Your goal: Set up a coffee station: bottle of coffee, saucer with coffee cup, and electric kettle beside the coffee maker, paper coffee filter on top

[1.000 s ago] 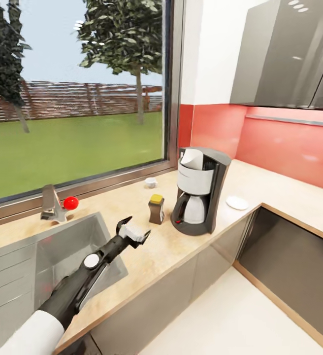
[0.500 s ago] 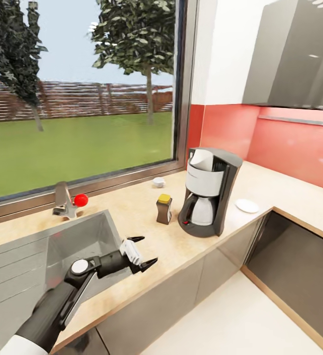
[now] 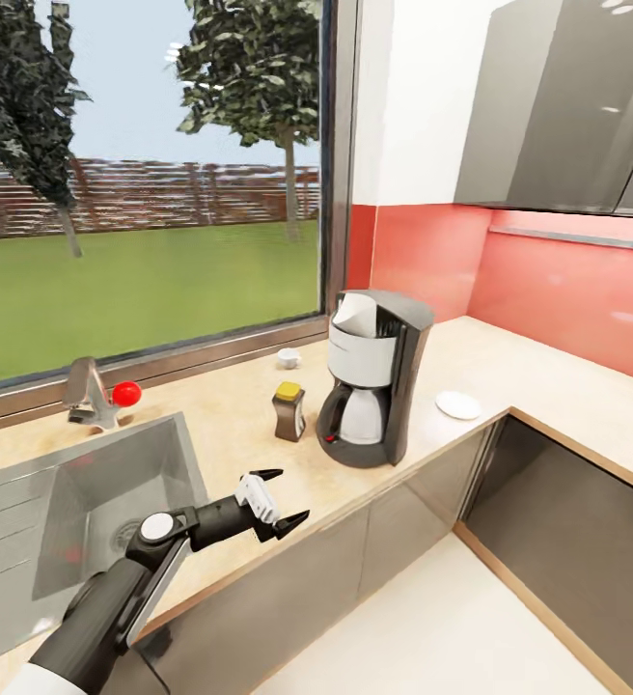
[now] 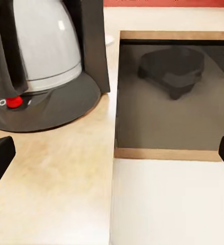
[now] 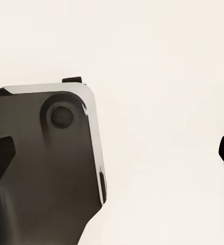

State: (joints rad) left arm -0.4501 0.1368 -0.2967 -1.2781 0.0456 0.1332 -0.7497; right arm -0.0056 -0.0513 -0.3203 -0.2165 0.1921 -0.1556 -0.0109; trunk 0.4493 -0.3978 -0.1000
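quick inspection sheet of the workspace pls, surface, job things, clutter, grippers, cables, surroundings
surface: kitchen countertop, beige, with inset steel sink.
job's things: coffee maker upright on the counter, white paper coffee filter in its top; bottle of coffee beside it, apart; saucer on its other side, bare; coffee cup by the window.
clutter: red ball by the tap.
grippers: left gripper open, empty, over the counter's front edge; right gripper open, over pale floor.
cables: nothing seen.
surroundings: window, red backsplash, grey cabinets.
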